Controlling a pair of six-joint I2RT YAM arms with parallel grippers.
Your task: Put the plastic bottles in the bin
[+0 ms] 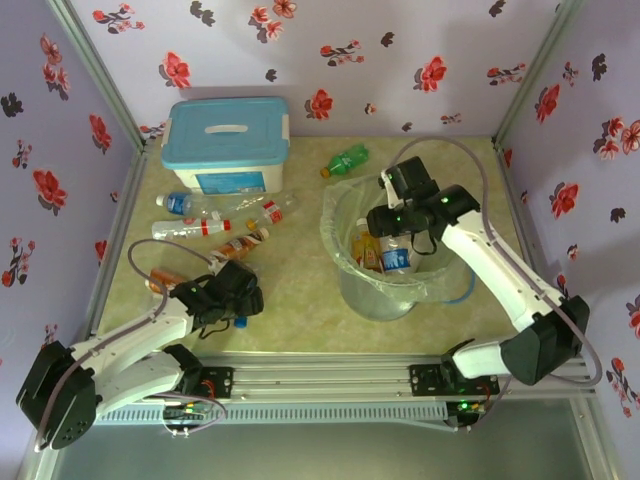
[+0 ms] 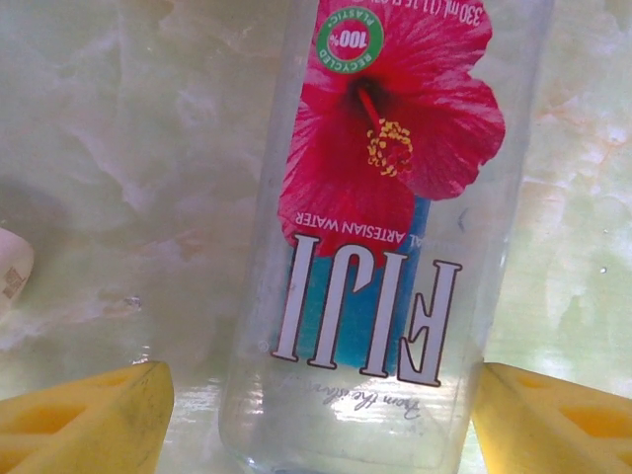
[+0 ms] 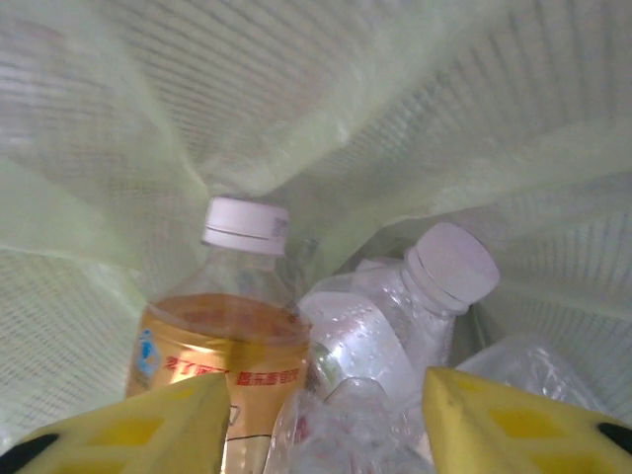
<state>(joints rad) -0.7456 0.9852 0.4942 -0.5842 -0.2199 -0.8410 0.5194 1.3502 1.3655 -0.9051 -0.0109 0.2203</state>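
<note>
The left pincer (image 2: 321,420) is seen spread, with its yellow fingers (image 2: 89,425) placed at either side of a clear Fiji bottle (image 2: 375,247), which lies on the marbled table (image 2: 118,148). A narrow gap is visible between one finger and the bottle wall. The other finger is just beside the wall, and it cannot be told whether contact is made there. The red flower label of this bottle is turned towards the wrist camera. In the top view, this pincer is found low over the near left part of the table. Behind it, several plastic bottles (image 1: 215,228) are laid near a white box (image 1: 228,150) with a light-blue lid. A green bottle (image 1: 347,160) is laid apart from them, between the box and the bin (image 1: 352,290). The right pincer (image 3: 316,430) is held over the mouth of the bin, and its jaws are also spread, with nothing pinched between them. Below it, inside the thin bag (image 3: 395,109) that lines the bin, an orange-labelled bottle (image 3: 222,346) with a white cap and a clear bottle (image 3: 434,286) with a white cap are seen resting side by side, touching each other.
</note>
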